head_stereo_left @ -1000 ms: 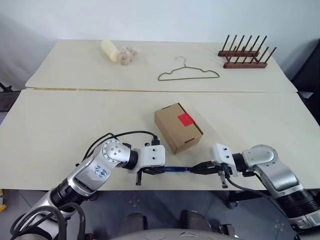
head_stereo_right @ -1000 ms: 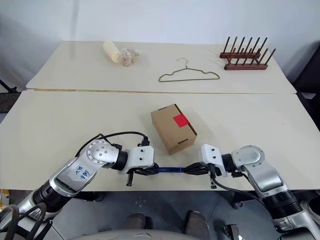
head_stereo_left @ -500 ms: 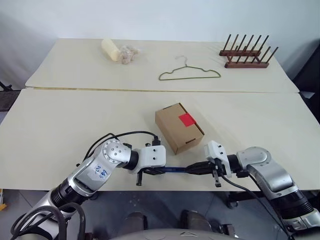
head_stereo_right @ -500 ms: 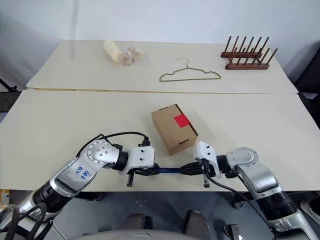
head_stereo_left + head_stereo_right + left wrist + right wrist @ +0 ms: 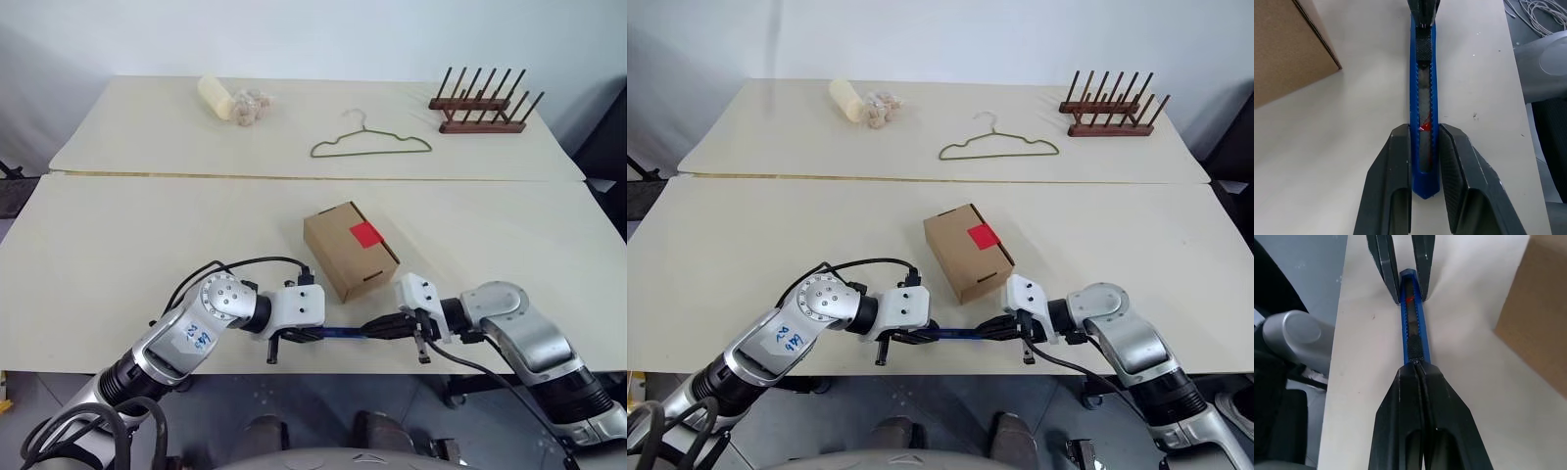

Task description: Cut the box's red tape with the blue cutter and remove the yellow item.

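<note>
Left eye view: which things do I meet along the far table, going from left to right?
Pale roll → small beige lumps → wire hanger → wooden peg rack.

Near the table's front edge, the left gripper holds one end of the blue cutter and the shut right gripper pushes at its slider, just before the box.
</note>
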`<move>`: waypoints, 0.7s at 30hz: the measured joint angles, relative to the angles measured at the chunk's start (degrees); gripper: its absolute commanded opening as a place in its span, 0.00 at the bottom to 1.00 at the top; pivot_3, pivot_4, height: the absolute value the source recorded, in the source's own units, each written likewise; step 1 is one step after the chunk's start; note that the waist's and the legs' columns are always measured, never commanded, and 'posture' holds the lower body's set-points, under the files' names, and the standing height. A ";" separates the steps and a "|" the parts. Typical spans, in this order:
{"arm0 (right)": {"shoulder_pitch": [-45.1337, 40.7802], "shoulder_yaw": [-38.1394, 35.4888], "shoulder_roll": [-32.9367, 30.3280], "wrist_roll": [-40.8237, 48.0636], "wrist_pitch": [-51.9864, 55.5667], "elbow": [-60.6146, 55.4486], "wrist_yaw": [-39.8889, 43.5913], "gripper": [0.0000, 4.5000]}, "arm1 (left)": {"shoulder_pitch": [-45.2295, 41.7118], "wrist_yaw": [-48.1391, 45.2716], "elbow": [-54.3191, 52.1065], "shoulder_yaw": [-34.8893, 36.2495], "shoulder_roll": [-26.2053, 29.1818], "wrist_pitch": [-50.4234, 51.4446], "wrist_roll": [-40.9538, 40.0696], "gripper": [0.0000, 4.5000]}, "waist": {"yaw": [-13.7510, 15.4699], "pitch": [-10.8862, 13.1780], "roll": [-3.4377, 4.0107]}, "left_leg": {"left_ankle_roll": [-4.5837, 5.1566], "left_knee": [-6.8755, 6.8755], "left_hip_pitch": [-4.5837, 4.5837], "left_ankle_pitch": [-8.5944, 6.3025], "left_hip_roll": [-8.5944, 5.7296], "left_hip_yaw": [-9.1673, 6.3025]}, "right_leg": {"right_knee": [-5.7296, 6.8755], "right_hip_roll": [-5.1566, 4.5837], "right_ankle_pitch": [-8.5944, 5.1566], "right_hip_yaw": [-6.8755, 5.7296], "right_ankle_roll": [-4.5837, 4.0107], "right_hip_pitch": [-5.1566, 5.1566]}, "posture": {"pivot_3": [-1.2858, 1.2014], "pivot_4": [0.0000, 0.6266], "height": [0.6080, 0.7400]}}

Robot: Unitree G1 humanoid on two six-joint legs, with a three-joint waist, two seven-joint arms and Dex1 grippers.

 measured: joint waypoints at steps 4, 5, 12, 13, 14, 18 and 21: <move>-0.38 1.61 2.67 -0.51 -0.32 0.16 -1.23 0.01 | -0.02 -0.01 -0.01 -0.02 -0.04 0.01 -0.01 0.10 | 0.02 -0.01 0.01 | 0.00 0.00 0.00 0.00 -0.01 0.00 | -0.03 0.00 0.00 0.00 0.00 0.00 | 0.52 0.24 1.00; -0.72 2.10 3.21 -0.96 -0.99 0.39 -1.37 0.01 | -0.02 -0.03 0.00 -0.02 -0.03 0.03 -0.01 0.10 | 0.00 -0.01 0.01 | 0.00 0.00 0.00 0.00 -0.01 0.00 | -0.03 0.00 0.00 0.00 0.00 0.00 | 0.52 0.24 1.00; -1.47 3.26 6.40 -1.94 -3.03 2.36 -1.91 0.01 | -0.04 -0.07 0.05 -0.01 -0.02 0.08 0.00 0.10 | -0.02 -0.02 0.04 | 0.00 -0.02 0.01 0.00 0.00 0.00 | -0.02 0.00 0.00 0.00 0.00 0.00 | 0.52 0.24 1.00; -1.59 3.45 6.69 -2.01 -3.27 2.56 -2.00 0.01 | -0.05 -0.08 0.06 -0.01 -0.03 0.07 0.01 0.10 | -0.01 -0.02 0.04 | 0.00 -0.02 0.01 0.00 0.00 0.00 | -0.01 0.00 0.00 0.00 0.00 0.00 | 0.52 0.24 1.00; -1.60 3.48 7.02 -2.03 -3.25 2.65 -2.09 0.01 | -0.05 -0.10 0.07 -0.01 -0.03 0.06 0.01 0.10 | -0.01 -0.02 0.04 | 0.00 -0.02 0.01 0.00 0.00 0.00 | -0.01 0.00 0.00 0.00 0.00 0.00 | 0.52 0.24 1.00; -1.86 3.60 8.40 -2.04 -2.19 2.71 -3.20 0.01 | -0.17 -0.22 0.22 -0.02 -0.12 -0.05 0.03 0.10 | 0.00 -0.02 0.04 | 0.00 -0.01 0.01 0.00 0.00 0.00 | -0.01 0.00 0.00 0.00 0.00 0.00 | 0.52 0.24 1.00; -1.92 3.57 8.46 -1.53 -1.22 2.36 -3.13 0.01 | -0.31 -0.29 0.46 -0.01 -0.42 -0.17 0.08 0.10 | 0.09 -0.02 0.04 | 0.00 -0.01 0.00 -0.01 -0.01 0.00 | -0.03 0.00 0.00 0.00 0.00 0.01 | 0.52 0.24 1.00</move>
